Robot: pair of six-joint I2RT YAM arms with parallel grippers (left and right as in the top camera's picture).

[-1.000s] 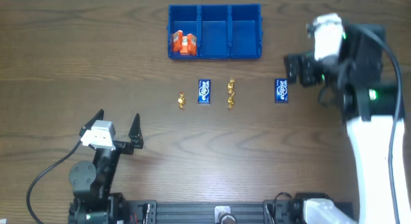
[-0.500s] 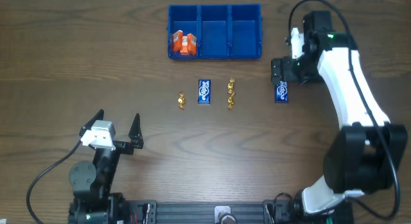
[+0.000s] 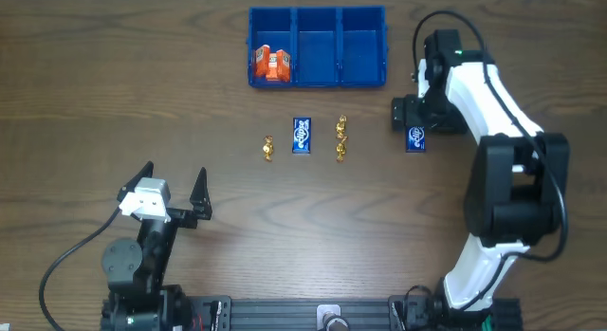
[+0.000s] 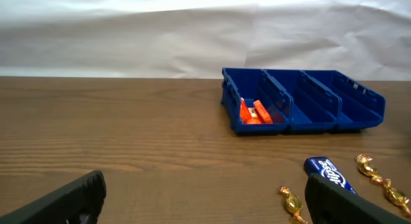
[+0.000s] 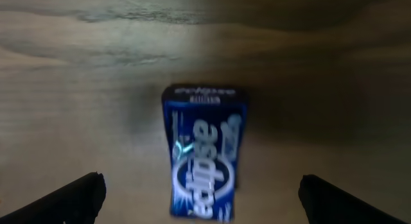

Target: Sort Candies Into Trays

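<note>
Right tool (image 5: 200, 182): fingers wide apart, nothing clamped. Blue pack (image 5: 204, 144) lies flat on the counter (image 3: 95, 84) straight under it. It is centred in the gap, long axis pointing away from the wrist camera, clear of both fingers. Can't tell how high the tool sits above the pack.

In the top view this pack is at the right end of the candy row, near the right-hand end of the tray (image 3: 365, 81), on its near side. The right arm (image 3: 484, 94) bends over the pack from the right.

Left tool (image 3: 172, 182): fingers apart too, holding nothing. It sits low on the left side of the counter, well apart from every candy.

Counts:
- Blue packs: 2. One under the right tool. The second blue pack (image 3: 302, 136) is mid-row, on the near side of the tray.
- Gold candies: 3 as far as I can tell. A lone gold candy (image 3: 268, 147) is just left of the second blue pack. A gold pair (image 3: 341, 138) lies end to end just right of it, between the two blue packs.
- Orange candies (image 3: 271, 64): 3, side by side in the tray's left compartment.
- Tray: 1, blue, three compartments in a line, at the far side of the counter.

All loose candies lie in one rough row across the counter, each apart from the tray.
</note>
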